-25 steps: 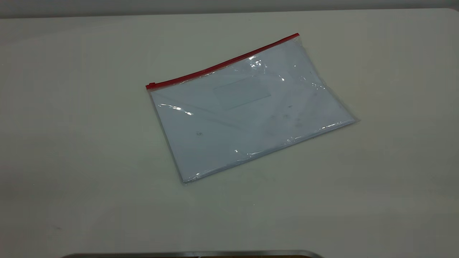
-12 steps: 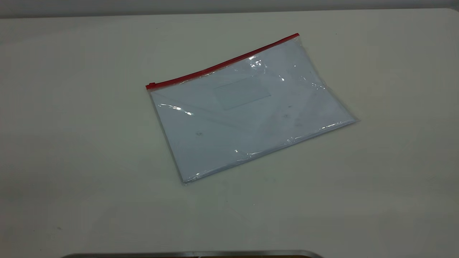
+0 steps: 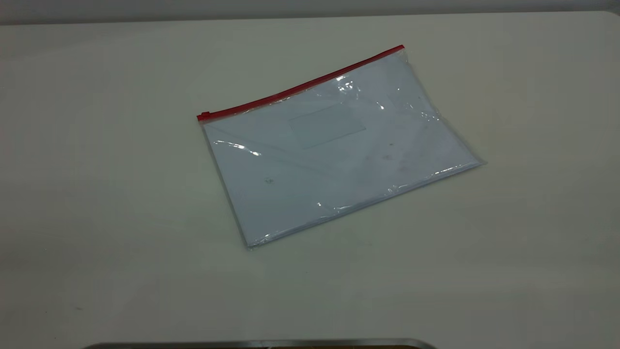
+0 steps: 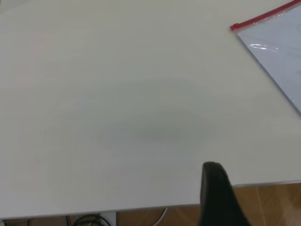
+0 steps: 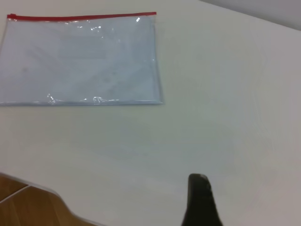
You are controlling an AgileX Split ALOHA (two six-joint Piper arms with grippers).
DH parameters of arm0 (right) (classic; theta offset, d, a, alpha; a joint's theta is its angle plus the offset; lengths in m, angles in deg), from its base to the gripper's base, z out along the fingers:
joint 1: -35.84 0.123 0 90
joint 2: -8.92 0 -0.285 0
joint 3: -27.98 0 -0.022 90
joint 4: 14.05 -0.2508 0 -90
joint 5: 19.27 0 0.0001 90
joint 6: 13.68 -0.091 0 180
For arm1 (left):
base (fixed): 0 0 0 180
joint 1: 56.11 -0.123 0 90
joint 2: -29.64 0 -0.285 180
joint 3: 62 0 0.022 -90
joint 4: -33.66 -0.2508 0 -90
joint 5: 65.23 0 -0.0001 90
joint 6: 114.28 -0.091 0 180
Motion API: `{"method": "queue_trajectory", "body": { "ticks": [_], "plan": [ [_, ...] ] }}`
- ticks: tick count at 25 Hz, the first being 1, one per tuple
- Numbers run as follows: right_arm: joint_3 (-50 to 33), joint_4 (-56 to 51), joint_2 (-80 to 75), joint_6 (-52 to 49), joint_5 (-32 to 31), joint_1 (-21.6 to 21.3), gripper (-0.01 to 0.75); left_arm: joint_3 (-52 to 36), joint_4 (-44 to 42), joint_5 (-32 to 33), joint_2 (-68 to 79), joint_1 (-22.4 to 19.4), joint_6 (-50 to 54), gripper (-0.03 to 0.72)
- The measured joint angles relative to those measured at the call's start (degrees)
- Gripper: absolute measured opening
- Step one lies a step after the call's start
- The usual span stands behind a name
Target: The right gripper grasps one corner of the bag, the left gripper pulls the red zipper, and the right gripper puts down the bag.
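The bag (image 3: pixel 334 150) lies flat on the white table (image 3: pixel 97 194), clear plastic with white sheets inside. The red zipper (image 3: pixel 300 87) runs along its far long edge, with the slider tab (image 3: pixel 203 116) at the left end. Neither gripper shows in the exterior view. In the left wrist view only a black part of my left gripper (image 4: pixel 216 188) shows, near the table's edge and far from the bag (image 4: pixel 277 52) and its zipper (image 4: pixel 263 16). In the right wrist view a black part of my right gripper (image 5: pixel 200 197) shows, apart from the bag (image 5: pixel 80 61).
A dark metal-rimmed edge (image 3: pixel 261 344) lies along the front of the exterior view. The table's edge (image 4: pixel 141 207) and wooden floor (image 4: pixel 273 202) show below my left gripper, with cables (image 4: pixel 89 220). The table's corner (image 5: pixel 51 193) shows in the right wrist view.
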Motion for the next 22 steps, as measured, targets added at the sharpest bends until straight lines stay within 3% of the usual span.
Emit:
{"method": "queue_trajectory", "body": {
  "ticks": [10, 22],
  "plan": [
    [0.00, 8.84, 0.00, -12.68, 0.60, 0.00, 0.556, 0.00, 0.00, 0.00, 0.00, 0.00, 0.00, 0.480],
    [0.00, 9.06, 0.00, -13.10, 0.60, -0.02, 0.556, 0.00, 0.00, 0.00, 0.00, 0.00, 0.00, 0.480]
  ]
}}
